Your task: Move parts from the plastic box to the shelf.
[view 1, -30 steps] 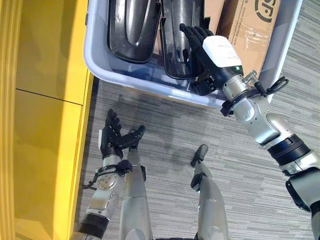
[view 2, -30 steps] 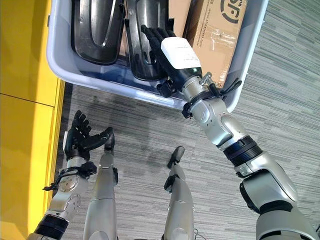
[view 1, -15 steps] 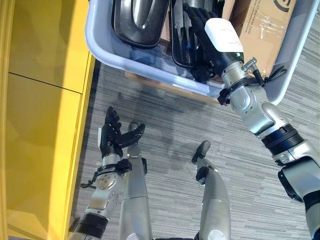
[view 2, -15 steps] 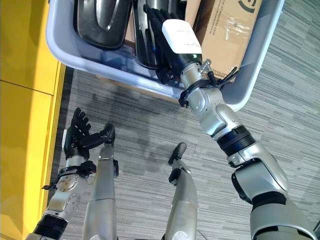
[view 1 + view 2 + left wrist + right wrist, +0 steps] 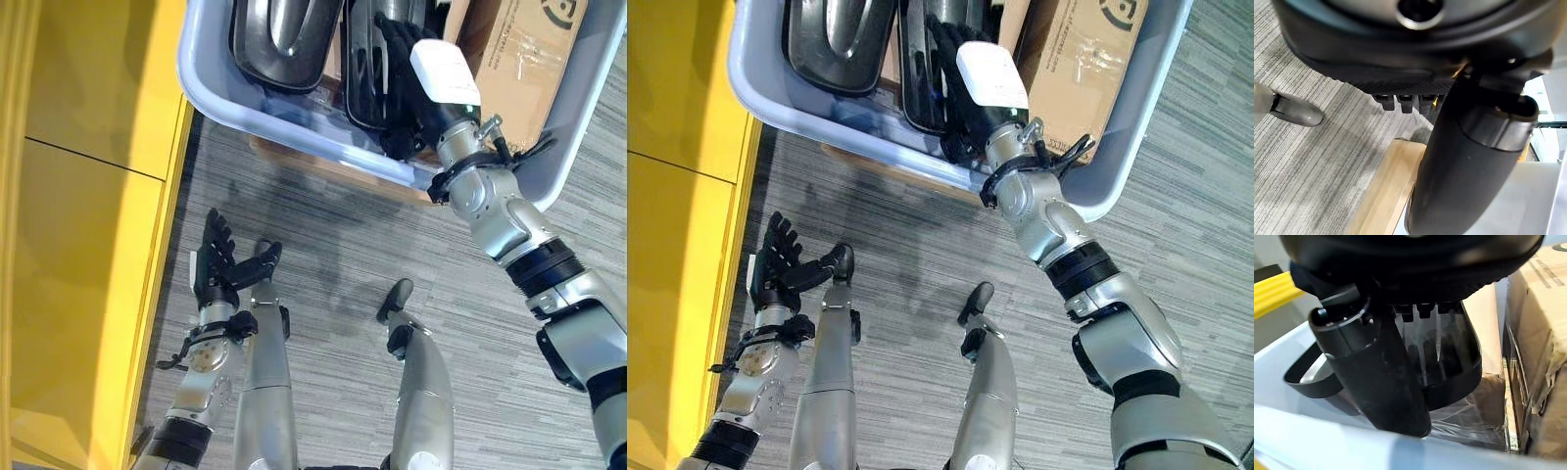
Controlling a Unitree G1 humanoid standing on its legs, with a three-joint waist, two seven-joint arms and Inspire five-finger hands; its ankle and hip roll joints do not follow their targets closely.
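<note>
Yellow shelf (image 5: pixel 88 196) at 9 o'clock, running along the left edge. Left robot hand (image 5: pixel 217 266) at 7 o'clock over the floor, fingers straight and spread, holding nothing, well apart from the plastic box (image 5: pixel 211 103). Box at 12 o'clock, two black parts inside, side by side: left part (image 5: pixel 284 39) untouched, right part (image 5: pixel 370 73) under the right robot hand (image 5: pixel 416 93). Long axis of both parts runs roughly 6 to 12, away from the robot. Right robot hand reaches in over the near rim, fingers extended along the part, touching or just above it; not curled round it in the right wrist view. Cardboard carton (image 5: pixel 524 49) at 1 o'clock in the same box. Right arm clearly nearer; looks like pre-grasp, nothing lifted yet.
</note>
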